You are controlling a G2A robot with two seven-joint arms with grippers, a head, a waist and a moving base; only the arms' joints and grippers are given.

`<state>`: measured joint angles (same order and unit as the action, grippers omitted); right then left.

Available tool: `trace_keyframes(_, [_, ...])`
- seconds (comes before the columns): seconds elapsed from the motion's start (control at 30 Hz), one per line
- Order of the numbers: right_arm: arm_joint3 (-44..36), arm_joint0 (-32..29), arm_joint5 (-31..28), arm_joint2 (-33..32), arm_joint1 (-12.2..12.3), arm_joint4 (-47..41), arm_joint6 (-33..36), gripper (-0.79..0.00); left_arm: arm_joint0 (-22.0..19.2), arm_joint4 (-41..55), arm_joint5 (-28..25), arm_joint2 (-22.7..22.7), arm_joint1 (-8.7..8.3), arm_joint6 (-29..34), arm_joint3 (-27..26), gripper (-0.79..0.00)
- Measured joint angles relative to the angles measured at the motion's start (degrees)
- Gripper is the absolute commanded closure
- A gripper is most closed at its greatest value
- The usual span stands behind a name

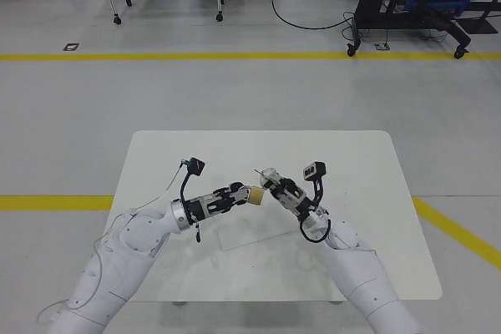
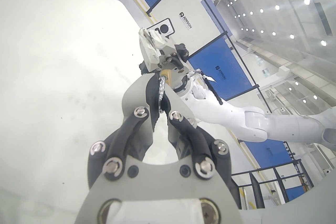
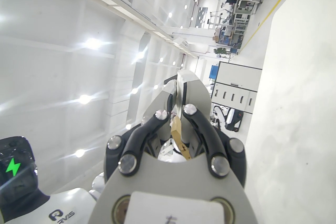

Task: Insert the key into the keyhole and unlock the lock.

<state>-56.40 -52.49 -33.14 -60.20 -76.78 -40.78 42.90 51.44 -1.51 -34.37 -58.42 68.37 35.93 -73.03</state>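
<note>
White desk (image 1: 192, 150), both arms raised above its middle, tips meeting. Left arm (image 1: 142, 238) comes in from the left side and right arm (image 1: 359, 267) from the right, each angled inward toward the centre. In the left wrist view the right arm (image 2: 252, 128) shows beyond the left jaws. Left jaws are narrow, clamped on the silver shackle (image 2: 161, 89) of the lock (image 1: 255, 195). The brass lock body (image 2: 168, 77) sticks out past the fingertips, off the desk and pointed at the right jaws. Right jaws sit just beside the lock, seemingly touching it, but I can't tell contact for sure. Their fingers (image 2: 148, 51) look wrapped in pale tape. Right jaws are narrow too, pinching a thin grey piece, taken as the key (image 3: 181, 138), which sticks out past their tips. Can't tell if the key tip is in the keyhole. The keyhole itself is too small to make out.
</note>
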Motion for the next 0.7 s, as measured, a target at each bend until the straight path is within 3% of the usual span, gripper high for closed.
trace_keyframes(0.27, [-2.2,-1.6,1.8,-0.6,0.1,-3.7,9.0,0.0,0.3,1.2,-0.2,-0.9,-0.04,0.0,0.8,0.0])
trace_keyframes(0.5, [-4.6,-2.9,1.7,-1.5,0.3,-3.7,12.8,0.0,0.3,5.1,-0.7,-1.1,0.09,1.5,1.7,0.0])
trace_keyframes(0.6, [-5.8,-3.5,0.8,-3.1,0.6,-4.4,13.7,0.0,-0.9,12.3,-0.2,0.1,0.51,7.4,3.9,0.0])
trace_keyframes(0.7, [-7.2,-4.5,-0.3,-5.0,0.9,-5.5,14.2,0.0,-2.8,24.2,0.9,1.5,1.07,17.3,7.8,0.0])
